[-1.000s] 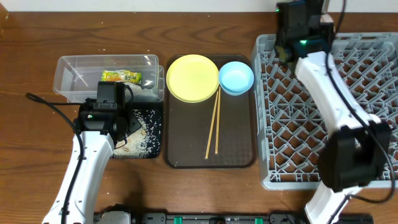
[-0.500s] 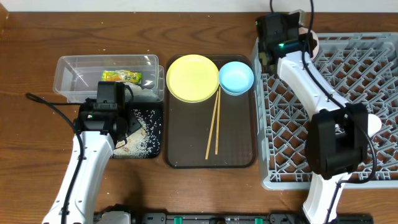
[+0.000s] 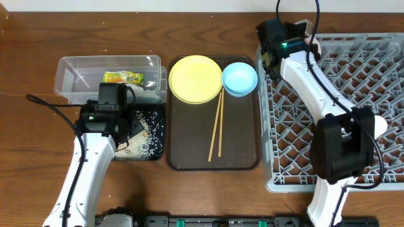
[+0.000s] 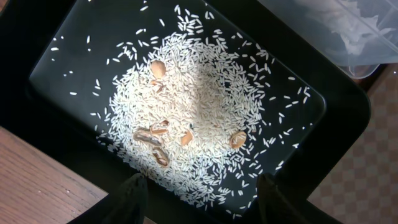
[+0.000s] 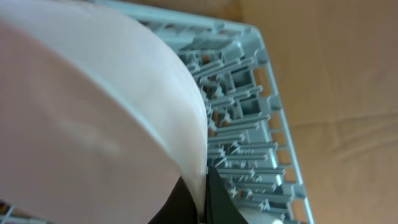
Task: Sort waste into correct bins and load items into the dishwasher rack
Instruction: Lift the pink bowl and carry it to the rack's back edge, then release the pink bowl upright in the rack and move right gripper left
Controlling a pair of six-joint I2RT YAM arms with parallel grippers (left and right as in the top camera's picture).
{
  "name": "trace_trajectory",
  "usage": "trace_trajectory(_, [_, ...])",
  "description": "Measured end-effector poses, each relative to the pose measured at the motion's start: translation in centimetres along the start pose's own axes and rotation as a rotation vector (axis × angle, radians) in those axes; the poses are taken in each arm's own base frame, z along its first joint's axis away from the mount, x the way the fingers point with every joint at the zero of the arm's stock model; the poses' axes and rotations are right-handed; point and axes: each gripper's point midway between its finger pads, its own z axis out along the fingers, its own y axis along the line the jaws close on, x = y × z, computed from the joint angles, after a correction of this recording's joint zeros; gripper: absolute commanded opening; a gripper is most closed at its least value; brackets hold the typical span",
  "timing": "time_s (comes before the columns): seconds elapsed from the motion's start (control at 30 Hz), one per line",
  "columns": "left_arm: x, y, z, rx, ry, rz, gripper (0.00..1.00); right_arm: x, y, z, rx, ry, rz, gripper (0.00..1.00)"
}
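A white bowl (image 5: 93,106) fills the left and middle of the view, so close to the lens that its smooth curved wall is soft and blurred, with a faint pinkish cast. Its thin rim runs down to the bottom edge, where the dark fingers (image 5: 220,209) are closed on it, one on each side of the rim. Behind the bowl lies the dishwasher rack (image 5: 283,134), pale grey, seen tilted: its outer wall runs from a corner near the top down towards the lower right, and rows of short upright pegs and lattice bars show inside it. Beyond the rack's wall, the brown wooden bench (image 5: 342,93) takes up the right side.
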Motion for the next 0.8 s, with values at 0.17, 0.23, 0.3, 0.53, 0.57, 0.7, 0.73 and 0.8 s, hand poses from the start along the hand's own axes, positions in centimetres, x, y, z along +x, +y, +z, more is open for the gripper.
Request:
trace_trajectory(0.17, [0.0,0.0,0.0,0.0,0.0,0.0,0.59,0.9,1.2,-0.7,-0.1,0.044,0.014,0.01])
trace_trajectory(0.23, [0.0,0.0,0.0,0.0,0.001,0.0,0.59,1.2,2.6,-1.4,-0.162,0.055,0.011,0.01])
trace_trajectory(0.3, [0.0,0.0,0.0,0.0,0.001,0.0,0.59,1.7,3.7,-2.1,-0.204,0.066,-0.005,0.01])
trace_trajectory(0.53, [0.1,0.0,0.0,-0.002,0.002,0.0,0.59,4.1,5.2,-2.9,-0.274,0.142,-0.068,0.06])
trace_trajectory(0.57, [0.1,0.0,0.0,-0.002,0.002,0.0,0.59,4.4,5.5,-3.1,-0.288,0.154,-0.078,0.09])
trace_trajectory(0.7, [0.1,0.0,0.0,-0.002,0.002,0.0,0.59,5.9,7.2,-3.6,-0.349,0.203,-0.122,0.23])
trace_trajectory(0.73, [0.1,0.0,0.0,-0.002,0.002,0.0,0.59,6.2,7.4,-3.7,-0.36,0.213,-0.129,0.27])
trace_trajectory(0.8, [0.1,0.0,0.0,-0.002,0.002,0.0,0.59,6.4,7.6,-3.8,-0.373,0.222,-0.132,0.28])
